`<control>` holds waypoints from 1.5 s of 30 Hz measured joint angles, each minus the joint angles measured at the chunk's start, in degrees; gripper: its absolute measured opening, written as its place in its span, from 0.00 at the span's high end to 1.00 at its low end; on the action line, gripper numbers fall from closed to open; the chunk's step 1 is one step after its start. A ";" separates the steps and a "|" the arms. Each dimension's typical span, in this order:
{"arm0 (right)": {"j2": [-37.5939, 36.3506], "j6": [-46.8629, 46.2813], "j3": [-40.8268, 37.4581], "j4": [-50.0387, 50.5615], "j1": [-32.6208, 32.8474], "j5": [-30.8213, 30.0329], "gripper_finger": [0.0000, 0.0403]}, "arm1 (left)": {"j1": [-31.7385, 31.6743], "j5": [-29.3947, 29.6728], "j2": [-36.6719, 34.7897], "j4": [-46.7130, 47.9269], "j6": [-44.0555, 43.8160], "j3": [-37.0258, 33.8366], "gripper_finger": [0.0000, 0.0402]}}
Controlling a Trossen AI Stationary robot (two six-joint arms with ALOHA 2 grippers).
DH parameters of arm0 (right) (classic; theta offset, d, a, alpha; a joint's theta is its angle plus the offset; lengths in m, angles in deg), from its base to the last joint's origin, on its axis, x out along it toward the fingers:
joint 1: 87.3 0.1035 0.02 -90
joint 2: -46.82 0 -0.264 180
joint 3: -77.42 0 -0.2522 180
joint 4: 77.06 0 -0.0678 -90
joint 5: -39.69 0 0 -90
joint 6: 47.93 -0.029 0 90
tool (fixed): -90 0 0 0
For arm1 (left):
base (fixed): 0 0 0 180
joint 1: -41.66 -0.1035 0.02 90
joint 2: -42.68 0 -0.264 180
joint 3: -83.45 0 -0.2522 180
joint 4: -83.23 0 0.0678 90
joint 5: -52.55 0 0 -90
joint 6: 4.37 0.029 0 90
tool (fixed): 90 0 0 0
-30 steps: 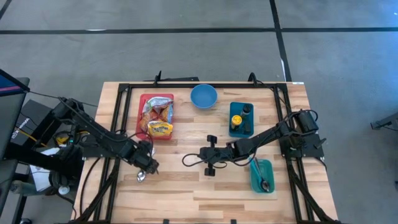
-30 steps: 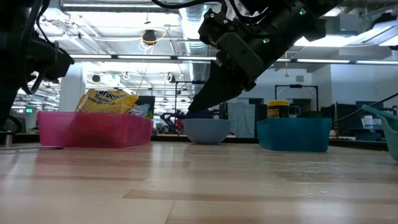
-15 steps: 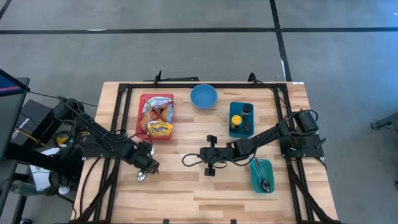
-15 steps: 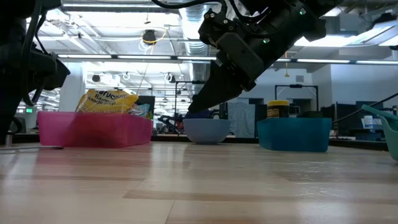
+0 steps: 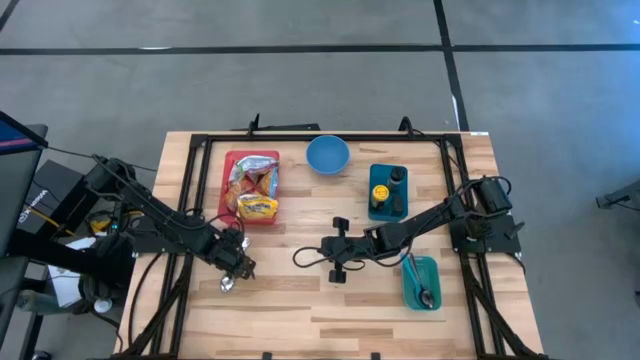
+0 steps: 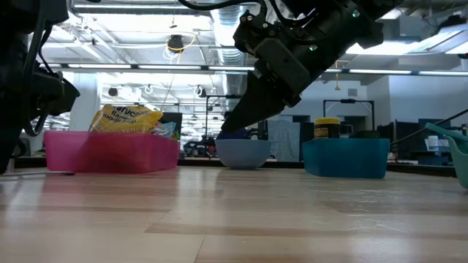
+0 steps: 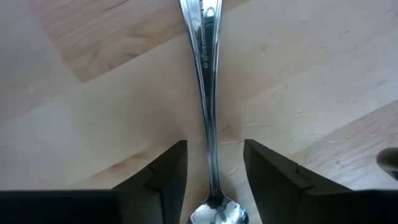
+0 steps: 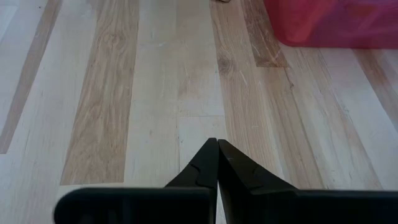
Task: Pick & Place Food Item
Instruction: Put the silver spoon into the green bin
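A metal spoon [image 7: 205, 81] lies flat on the wooden table near its left front; in the high view the spoon [image 5: 227, 283] shows just beside my left gripper [image 5: 238, 268]. My left gripper [image 7: 214, 174] points down, open, one finger on either side of the spoon's handle just above the bowl, touching neither side. Food bags [image 5: 255, 182] lie in a red bin [image 5: 226, 185] at the far left. My right gripper [image 5: 322, 250] hovers shut above the middle of the table, holding nothing; it shows shut in its own view too [image 8: 216, 146].
A blue bowl [image 5: 327, 155] stands at the far middle. A teal bin [image 5: 374, 208] with bottles sits right of it. A teal cup [image 5: 421, 283] holding a utensil is at the front right. Bare wood lies between the grippers and along the front edge.
My left gripper has sunk a little toward the table, over the spoon. The spoon stays where it was, and the right arm has kept still.
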 joint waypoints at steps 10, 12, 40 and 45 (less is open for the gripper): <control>0.00 -0.42 0.00 0.00 0.00 0.00 1.00 | 0.00 -2.11 0.00 1.57 0.18 0.00 0.67; 0.00 -0.55 0.01 0.00 0.00 0.00 1.00 | 0.01 -2.42 0.00 1.99 0.17 0.00 0.69; 0.00 -0.52 0.00 -0.01 0.00 -0.02 1.00 | 0.00 -3.30 0.00 9.43 0.52 0.00 0.83; 0.00 -0.52 0.00 -0.01 0.00 -0.02 1.00 | -0.02 -3.26 0.00 11.13 0.62 0.00 0.85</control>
